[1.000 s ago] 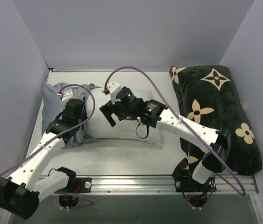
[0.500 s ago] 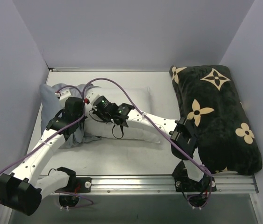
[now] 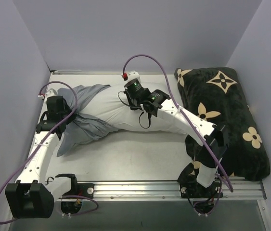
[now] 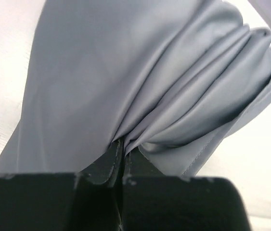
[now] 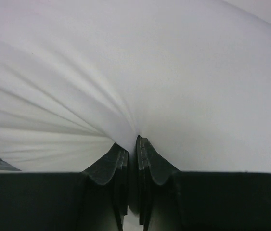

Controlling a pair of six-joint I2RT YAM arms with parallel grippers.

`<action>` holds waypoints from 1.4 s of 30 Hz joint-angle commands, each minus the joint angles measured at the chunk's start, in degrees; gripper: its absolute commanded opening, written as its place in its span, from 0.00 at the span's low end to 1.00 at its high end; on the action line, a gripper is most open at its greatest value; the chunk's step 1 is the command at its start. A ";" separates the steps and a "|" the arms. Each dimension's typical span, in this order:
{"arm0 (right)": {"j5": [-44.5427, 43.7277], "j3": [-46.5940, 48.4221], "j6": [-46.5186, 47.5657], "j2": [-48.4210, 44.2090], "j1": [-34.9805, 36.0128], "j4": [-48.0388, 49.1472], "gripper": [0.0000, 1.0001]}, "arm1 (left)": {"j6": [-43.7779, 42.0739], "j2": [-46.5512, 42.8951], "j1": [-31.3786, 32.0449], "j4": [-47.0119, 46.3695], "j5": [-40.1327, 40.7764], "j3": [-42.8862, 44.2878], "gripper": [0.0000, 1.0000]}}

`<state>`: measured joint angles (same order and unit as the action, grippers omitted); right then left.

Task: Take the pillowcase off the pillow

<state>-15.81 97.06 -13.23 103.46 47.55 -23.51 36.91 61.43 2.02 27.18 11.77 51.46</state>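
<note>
The grey-blue pillowcase (image 3: 84, 122) lies bunched and drawn out at the left, its cloth reaching over the left end of the white pillow (image 3: 166, 122). My left gripper (image 3: 67, 118) is shut on a gathered fold of the pillowcase (image 4: 140, 86), and in the left wrist view the left gripper (image 4: 122, 150) has cloth pinched between its dark fingers. My right gripper (image 3: 131, 98) grips the pillow near its middle. The right wrist view shows the right gripper (image 5: 132, 143) shut on a pinch of the pillow (image 5: 174, 72), with creases fanning out from it.
A black cushion with tan flower motifs (image 3: 226, 115) fills the right side beside the right arm's elbow. Pale walls close in the left, back and right. A metal rail (image 3: 140, 187) runs along the near edge by the arm bases.
The right gripper has left the pillowcase end, moved back and right, and shut on the pillow. The left gripper has pulled left, drawing the pillowcase out longer.
</note>
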 commanded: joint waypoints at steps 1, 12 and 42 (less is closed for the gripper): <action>-15.83 1.72 -1.44 -8.00 -4.04 -12.44 0.00 | -2.10 0.88 -10.01 0.86 8.35 -0.40 0.00; -9.07 19.22 -2.14 -6.61 -8.35 -20.44 0.00 | -2.79 4.58 -21.89 -1.06 2.93 2.58 0.11; -9.98 -21.72 28.42 -14.00 25.47 9.52 1.00 | 10.11 -18.27 17.84 14.49 11.35 -4.61 0.92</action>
<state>-16.51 78.50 8.56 92.23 70.54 -23.20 42.17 44.16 19.49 42.48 23.86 47.90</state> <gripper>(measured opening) 0.983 0.913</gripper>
